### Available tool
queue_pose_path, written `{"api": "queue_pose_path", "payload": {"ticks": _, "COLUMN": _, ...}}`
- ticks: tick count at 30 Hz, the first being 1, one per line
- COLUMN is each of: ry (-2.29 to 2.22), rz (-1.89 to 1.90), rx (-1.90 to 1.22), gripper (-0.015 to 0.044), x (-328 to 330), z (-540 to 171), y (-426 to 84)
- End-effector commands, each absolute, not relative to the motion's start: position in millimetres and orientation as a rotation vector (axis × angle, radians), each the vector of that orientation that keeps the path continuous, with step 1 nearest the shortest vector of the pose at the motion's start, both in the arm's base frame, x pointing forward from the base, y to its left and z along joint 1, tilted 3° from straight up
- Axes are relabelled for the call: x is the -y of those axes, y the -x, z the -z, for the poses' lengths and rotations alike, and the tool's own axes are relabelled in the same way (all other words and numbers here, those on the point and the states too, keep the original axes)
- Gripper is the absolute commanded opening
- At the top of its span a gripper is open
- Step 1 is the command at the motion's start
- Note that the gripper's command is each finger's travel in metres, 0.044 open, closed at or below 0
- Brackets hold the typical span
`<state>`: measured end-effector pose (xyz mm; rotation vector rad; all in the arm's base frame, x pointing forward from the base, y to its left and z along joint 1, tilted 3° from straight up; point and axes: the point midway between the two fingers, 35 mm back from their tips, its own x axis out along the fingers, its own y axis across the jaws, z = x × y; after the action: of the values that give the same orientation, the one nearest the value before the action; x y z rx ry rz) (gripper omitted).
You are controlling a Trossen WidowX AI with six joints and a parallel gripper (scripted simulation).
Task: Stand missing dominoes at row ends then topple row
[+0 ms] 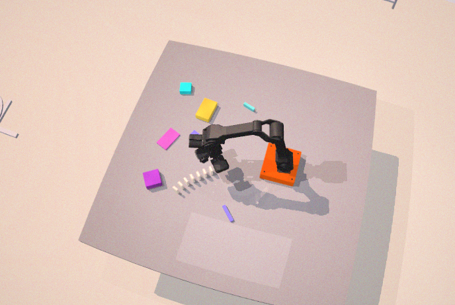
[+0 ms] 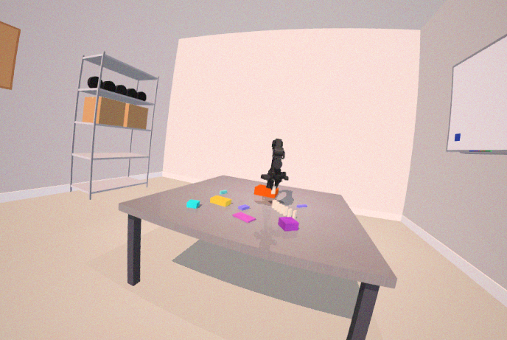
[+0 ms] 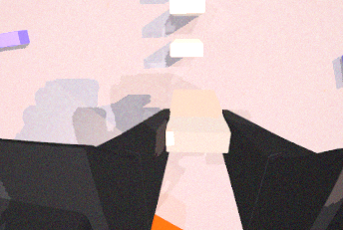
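Observation:
My gripper [image 1: 211,160] [image 2: 273,186] [image 3: 194,116] is shut on a cream domino [image 2: 273,190] [image 3: 194,134]. In the exterior view the domino looks upright and above the table, near the row's end closest to the robot base. The arm hides it in the top view. The row of several cream dominoes [image 1: 198,174] [image 2: 282,208] [image 3: 186,49] stands upright with even gaps. In the wrist view the row runs straight up the picture from just beyond the held domino, with a gap between them.
A purple block [image 1: 152,178] [image 2: 288,223] lies near the row's far end. A violet bar [image 1: 227,213] [image 3: 14,39] lies to one side. A magenta slab [image 1: 168,138], yellow block [image 1: 206,110] and cyan block [image 1: 185,87] lie on the other side. The orange base [image 1: 270,171] is behind the gripper.

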<state>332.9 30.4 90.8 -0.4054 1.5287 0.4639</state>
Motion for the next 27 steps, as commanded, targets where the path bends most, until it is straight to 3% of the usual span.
{"api": "queue_pose_path", "payload": {"ticks": 1, "ry": 0.406, "rz": -0.468, "rx": -1.530, "gripper": 0.0107, "x": -31.5, "z": -70.5, "y": -332.4}}
{"api": "queue_pose_path", "payload": {"ticks": 13, "ry": 0.406, "rz": -0.469, "rx": -1.531, "gripper": 0.0107, "x": -33.3, "z": -10.1, "y": -324.2}}
{"api": "queue_pose_path", "payload": {"ticks": 26, "ry": 0.406, "rz": -0.469, "rx": -1.531, "gripper": 0.0107, "x": -33.3, "z": -6.8, "y": -323.3}}
{"api": "queue_pose_path", "payload": {"ticks": 27, "ry": 0.406, "rz": -0.469, "rx": -1.531, "gripper": 0.0133, "x": -33.3, "z": -6.8, "y": -323.3}}
